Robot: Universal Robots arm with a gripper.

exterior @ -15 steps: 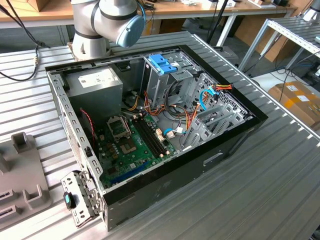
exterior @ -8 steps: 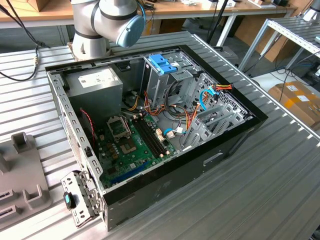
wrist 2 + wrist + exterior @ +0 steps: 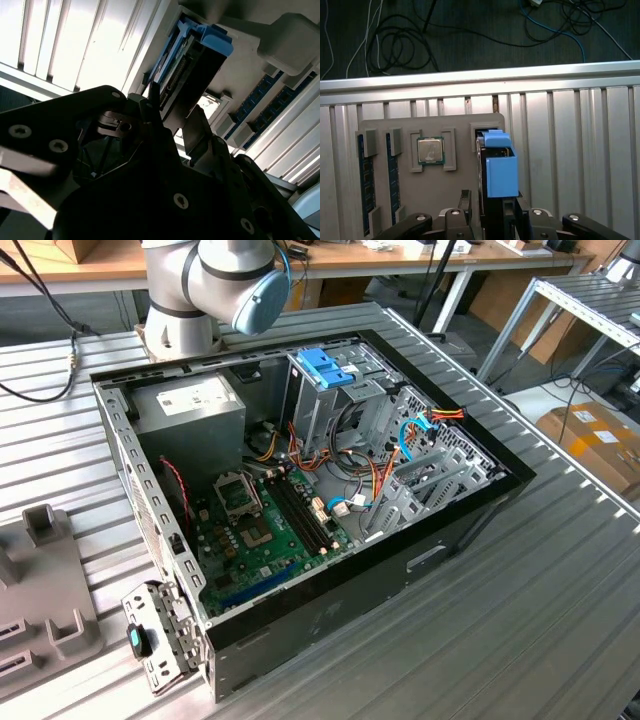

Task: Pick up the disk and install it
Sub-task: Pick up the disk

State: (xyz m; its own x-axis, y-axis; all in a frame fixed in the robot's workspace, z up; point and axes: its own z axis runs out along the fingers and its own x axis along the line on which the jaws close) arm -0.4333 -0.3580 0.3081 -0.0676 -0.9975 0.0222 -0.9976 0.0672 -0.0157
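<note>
above the grey tray [image 3: 385, 125], the gripper [image 3: 492, 200] straddles the disk [image 3: 500, 172]; whether it's clamped, cannot tell.

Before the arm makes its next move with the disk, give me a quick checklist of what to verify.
1. The hand lined up on the disk: ok.
2. Grip on the disk secure: cannot tell.
3. The disk free of its slot in the tray: cannot tell.
4. The CPU apart from the disk: ok.
5. The case open: ok.
6. A free bay in the drive cage: cannot tell.
</note>
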